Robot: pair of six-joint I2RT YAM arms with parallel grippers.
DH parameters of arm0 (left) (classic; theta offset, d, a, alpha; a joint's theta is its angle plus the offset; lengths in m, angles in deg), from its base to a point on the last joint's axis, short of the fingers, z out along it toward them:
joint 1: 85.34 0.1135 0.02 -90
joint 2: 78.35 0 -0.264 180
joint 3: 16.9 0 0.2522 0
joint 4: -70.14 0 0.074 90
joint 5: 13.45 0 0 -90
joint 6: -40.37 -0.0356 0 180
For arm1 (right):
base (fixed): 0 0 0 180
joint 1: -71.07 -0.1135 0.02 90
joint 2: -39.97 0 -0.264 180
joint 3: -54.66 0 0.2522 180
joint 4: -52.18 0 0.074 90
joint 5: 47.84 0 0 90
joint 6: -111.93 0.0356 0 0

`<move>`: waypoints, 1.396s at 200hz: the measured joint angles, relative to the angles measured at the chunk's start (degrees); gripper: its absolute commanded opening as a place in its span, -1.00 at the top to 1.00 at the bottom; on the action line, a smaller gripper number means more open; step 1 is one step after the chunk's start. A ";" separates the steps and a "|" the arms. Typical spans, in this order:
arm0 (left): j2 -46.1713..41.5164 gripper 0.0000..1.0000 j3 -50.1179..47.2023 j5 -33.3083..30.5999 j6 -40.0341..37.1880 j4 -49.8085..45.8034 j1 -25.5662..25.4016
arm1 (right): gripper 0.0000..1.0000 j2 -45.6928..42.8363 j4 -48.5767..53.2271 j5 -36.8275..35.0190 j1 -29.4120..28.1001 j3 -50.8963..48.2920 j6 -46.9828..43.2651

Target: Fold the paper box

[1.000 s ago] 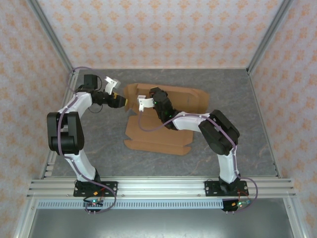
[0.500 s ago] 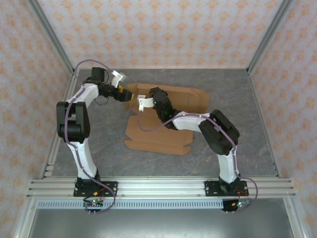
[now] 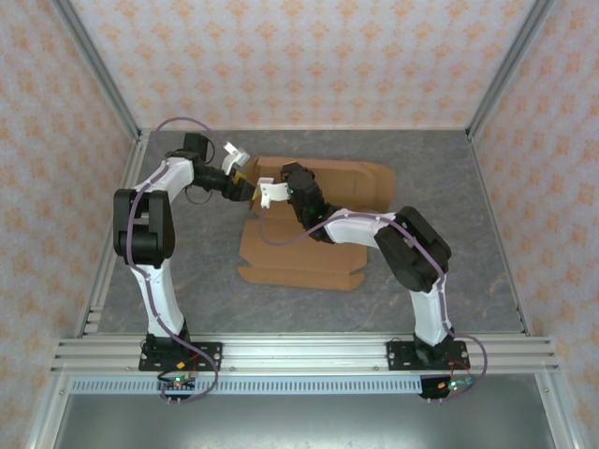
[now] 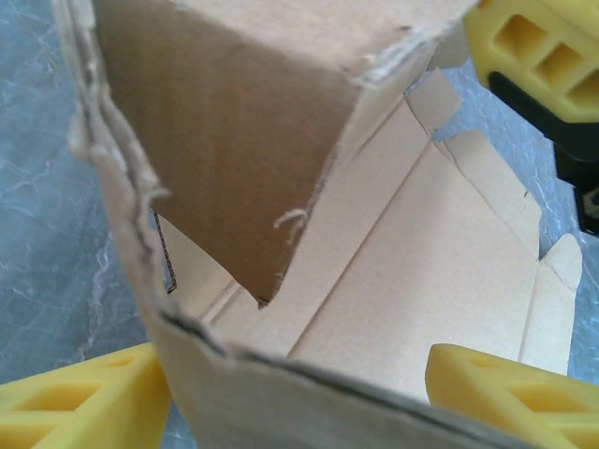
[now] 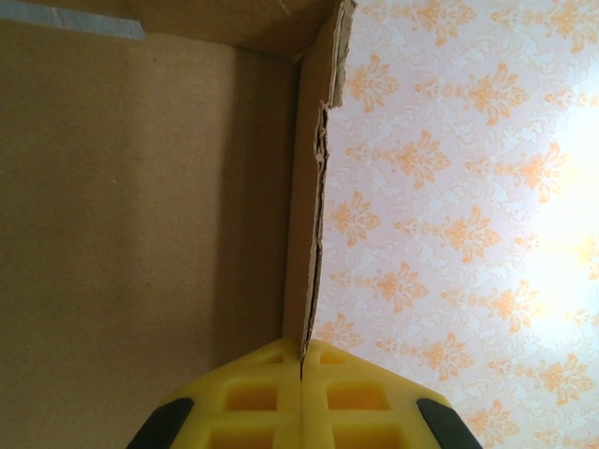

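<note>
Paper box [image 3: 309, 254], L tool [image 3: 242, 178] wide astride flap [image 4: 234, 140], maybe touching, R tool [image 5: 301, 360] pinching edge [image 5: 304, 234]

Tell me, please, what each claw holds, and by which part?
The right claw pinches the box by a raised flap's edge; the left claw stands open around a flap.

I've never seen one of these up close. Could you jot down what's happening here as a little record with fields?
Object: paper box, plain brown cardboard, on the table
Box state: partly folded, near part lying flat, far left corner raised
Left gripper: open, fingers either side of raised cardboard
Right gripper: shut, pinching the edge of an upright flap
Fold: not finished
</note>
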 measured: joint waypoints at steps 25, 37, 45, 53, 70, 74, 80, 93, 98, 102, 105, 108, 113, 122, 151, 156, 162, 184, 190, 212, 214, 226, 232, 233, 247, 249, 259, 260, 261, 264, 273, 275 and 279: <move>-1.62 -0.21 -1.97 0.02 -0.02 0.09 0.00 | 1.00 0.00 0.57 -0.17 0.00 0.00 0.31; -1.90 -0.13 -2.38 0.04 -0.04 0.22 0.00 | 1.00 0.00 0.74 -0.28 0.00 0.00 0.46; -2.03 -0.10 -2.58 0.09 -0.02 0.24 0.02 | 1.00 0.00 0.85 -0.44 0.00 0.00 0.61; -2.34 -0.08 -2.93 0.15 -0.02 0.35 0.07 | 1.00 0.00 0.90 -0.50 0.00 0.00 0.66; -3.34 -0.09 -4.17 0.13 -0.09 0.59 0.11 | 1.00 0.02 1.03 -0.63 0.00 0.02 1.05; -3.58 -0.09 -4.48 0.13 -0.13 0.63 0.11 | 1.00 0.02 1.05 -0.63 0.00 0.02 1.07; -3.91 -0.09 -4.85 0.11 -0.26 0.68 0.11 | 1.00 0.02 1.07 -0.66 0.00 0.02 1.09; -4.31 -0.08 -5.42 -0.09 -0.44 0.90 0.11 | 1.00 0.11 1.09 -0.66 0.00 0.11 1.14; -4.39 -0.07 -5.51 -0.24 -0.46 0.94 0.11 | 1.00 0.11 1.11 -0.66 0.00 0.13 1.27; -4.39 -0.07 -5.57 -0.35 -0.44 0.98 0.11 | 1.00 0.11 1.14 -0.66 0.00 0.13 1.27; -4.39 -0.07 -5.62 -0.39 -0.46 1.11 0.11 | 1.00 0.11 1.20 -0.68 0.00 0.13 1.27; -4.39 -0.07 -5.64 -0.46 -0.44 1.14 0.11 | 1.00 0.11 1.20 -0.66 0.00 0.13 1.27; -4.50 -0.07 -5.86 -0.52 -0.44 1.44 0.11 | 1.00 0.11 1.18 -0.68 0.00 0.13 1.27; -5.05 -0.08 -6.64 -0.74 -0.39 2.21 0.11 | 1.00 0.11 1.09 -0.66 0.00 0.13 1.22; -7.45 -0.15 -9.18 -2.45 0.37 3.34 0.09 | 1.00 0.11 -0.31 -0.61 -0.02 -0.48 0.94; -7.76 -0.16 -9.33 -2.84 0.50 3.45 0.09 | 1.00 0.11 -0.92 -0.61 -0.02 -0.92 0.81; -8.07 -0.17 -9.49 -3.13 0.63 3.54 0.09 | 1.00 0.11 -1.79 -0.61 -0.02 -1.60 0.72; -9.66 -0.25 -11.15 -3.65 1.16 4.79 0.09 | 1.00 0.11 -5.31 -0.87 -0.09 -4.20 -0.28; -10.19 -0.28 -11.80 -3.76 1.31 5.01 0.09 | 1.00 0.11 -6.40 -1.05 -0.13 -4.68 -0.57; -11.74 -0.31 -13.62 -4.07 1.73 5.53 0.09 | 1.00 0.11 -10.05 -1.31 -0.37 -6.34 -1.73; -11.82 -0.31 -13.73 -4.07 1.73 5.57 0.09 | 1.00 0.11 -10.34 -1.31 -0.39 -6.45 -1.81; -12.07 -0.29 -13.84 -4.13 1.73 5.75 0.09 | 1.00 0.13 -11.34 -1.27 -0.39 -6.67 -2.34; -12.07 -0.27 -13.81 -4.13 1.70 5.90 0.09 | 1.00 0.13 -11.82 -1.25 -0.39 -6.67 -2.60; -12.07 -0.27 -13.81 -4.13 1.68 5.90 0.09 | 1.00 0.13 -11.91 -1.25 -0.39 -6.67 -2.71; -11.85 -0.26 -13.51 -4.11 1.68 5.84 -0.02 | 1.00 0.13 -12.48 -1.22 -0.33 -6.47 -3.13; -11.80 -0.26 -13.40 -4.11 1.68 5.84 -0.02 | 1.00 0.15 -12.52 -1.20 -0.26 -6.43 -3.13; -11.34 -0.27 -12.70 -4.07 1.68 5.86 -0.31 | 1.00 0.39 -12.81 -1.03 -0.11 -5.90 -3.65; -11.32 -0.27 -12.63 -4.07 1.66 5.86 -0.31 | 1.00 0.46 -12.83 -0.98 -0.11 -5.79 -3.63; -11.26 -0.27 -12.52 -4.07 1.68 5.86 -0.35 | 1.00 0.48 -12.85 -0.98 -0.11 -5.73 -3.65; -11.10 -0.27 -12.33 -4.02 1.73 5.92 -0.44 | 1.00 0.66 -12.98 -0.90 -0.11 -5.44 -3.89; -10.75 -0.27 -11.74 -3.82 2.03 6.10 -0.76 | 1.00 1.11 -13.25 -0.55 0.09 -4.70 -4.26; -10.69 -0.27 -11.61 -3.72 2.01 6.19 -0.79 | 1.00 1.25 -13.29 -0.52 0.15 -4.55 -4.39; -10.58 -0.27 -11.43 -3.50 2.43 6.43 -0.90 | 1.00 1.42 -13.31 -0.31 0.22 -4.28 -4.48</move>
